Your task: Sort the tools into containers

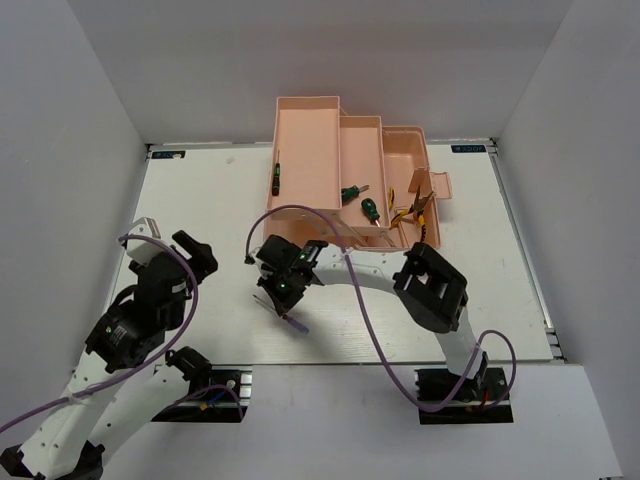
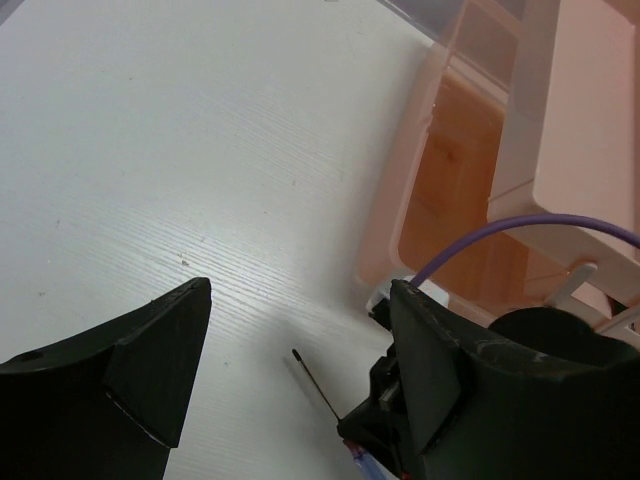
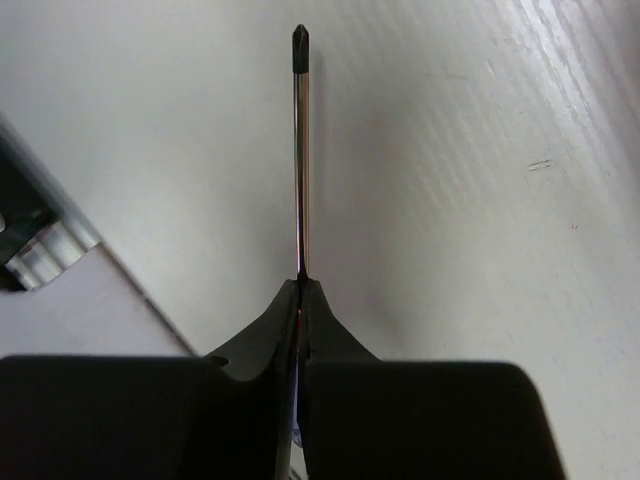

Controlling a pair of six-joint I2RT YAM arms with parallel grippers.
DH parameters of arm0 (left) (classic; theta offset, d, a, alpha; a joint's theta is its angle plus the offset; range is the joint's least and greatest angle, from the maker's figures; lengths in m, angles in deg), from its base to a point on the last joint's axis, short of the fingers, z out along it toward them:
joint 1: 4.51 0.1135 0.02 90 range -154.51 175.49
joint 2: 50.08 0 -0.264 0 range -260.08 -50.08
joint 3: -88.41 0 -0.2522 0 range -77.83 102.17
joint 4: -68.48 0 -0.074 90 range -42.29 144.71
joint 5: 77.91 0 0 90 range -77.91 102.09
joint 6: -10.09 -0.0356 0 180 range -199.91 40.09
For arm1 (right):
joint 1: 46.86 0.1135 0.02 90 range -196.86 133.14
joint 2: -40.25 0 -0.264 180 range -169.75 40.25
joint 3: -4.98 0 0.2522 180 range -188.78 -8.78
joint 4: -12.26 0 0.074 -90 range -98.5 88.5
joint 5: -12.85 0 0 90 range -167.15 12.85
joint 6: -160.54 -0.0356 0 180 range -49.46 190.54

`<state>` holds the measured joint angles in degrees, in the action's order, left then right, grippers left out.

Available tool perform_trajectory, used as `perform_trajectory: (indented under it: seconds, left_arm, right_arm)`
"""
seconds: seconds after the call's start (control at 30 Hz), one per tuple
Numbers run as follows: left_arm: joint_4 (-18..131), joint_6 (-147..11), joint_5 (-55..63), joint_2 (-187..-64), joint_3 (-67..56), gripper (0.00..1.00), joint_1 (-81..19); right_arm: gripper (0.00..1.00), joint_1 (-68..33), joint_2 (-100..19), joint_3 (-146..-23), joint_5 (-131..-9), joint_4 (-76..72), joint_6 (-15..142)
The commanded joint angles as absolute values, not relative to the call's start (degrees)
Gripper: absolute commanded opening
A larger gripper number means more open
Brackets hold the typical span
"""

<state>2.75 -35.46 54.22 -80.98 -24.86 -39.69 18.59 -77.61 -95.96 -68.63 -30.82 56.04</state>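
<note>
My right gripper (image 3: 300,290) is shut on the slim blue-handled screwdriver (image 3: 300,150), whose thin shaft points straight out from the closed fingertips over the white table. From above, that gripper (image 1: 279,292) sits near the table's middle, with the blue handle (image 1: 296,325) sticking out behind it. My left gripper (image 2: 300,340) stands open and holds nothing; beyond it lies the screwdriver's shaft (image 2: 318,383). The salmon-pink toolbox (image 1: 310,130) holds a slim black screwdriver (image 1: 277,178), two green-handled screwdrivers (image 1: 350,192) and yellow-and-black pliers (image 1: 415,208) in separate trays.
The toolbox (image 2: 450,170) stands open at the back centre of the table, its stepped trays spread to the right. A purple cable (image 1: 300,212) arcs over the right arm in front of the box. Grey walls enclose the table on three sides.
</note>
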Motion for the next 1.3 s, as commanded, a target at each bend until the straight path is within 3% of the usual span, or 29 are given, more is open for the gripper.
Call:
perform_trajectory:
  seconds: [0.0,0.33,0.9,1.03,1.27]
  left_arm:
    - [2.8,-35.3,53.6,-80.8,-25.4,0.82,-39.5]
    - [3.3,-35.3,53.6,-81.5,-25.9,0.82,-39.5]
    - [3.3,-34.7,53.0,-82.0,-25.4,0.82,-39.5]
    - [4.3,-34.7,52.3,-83.0,-25.4,0.82,-39.5]
    - [6.8,-35.3,50.0,-85.4,-27.6,0.82,-39.5]
  right_arm:
    - [0.0,17.5,-71.4,-96.1,-61.2,-31.8,61.3]
    - [0.0,16.7,-68.3,-99.5,-60.7,-35.2,65.5]
    - [0.0,13.4,-59.7,-116.4,-58.4,-43.5,69.7]
    - [0.0,11.6,-59.3,-124.0,-64.9,-43.8,74.0]
    - [0.0,5.5,-60.9,-127.4,-89.5,-31.9,81.8]
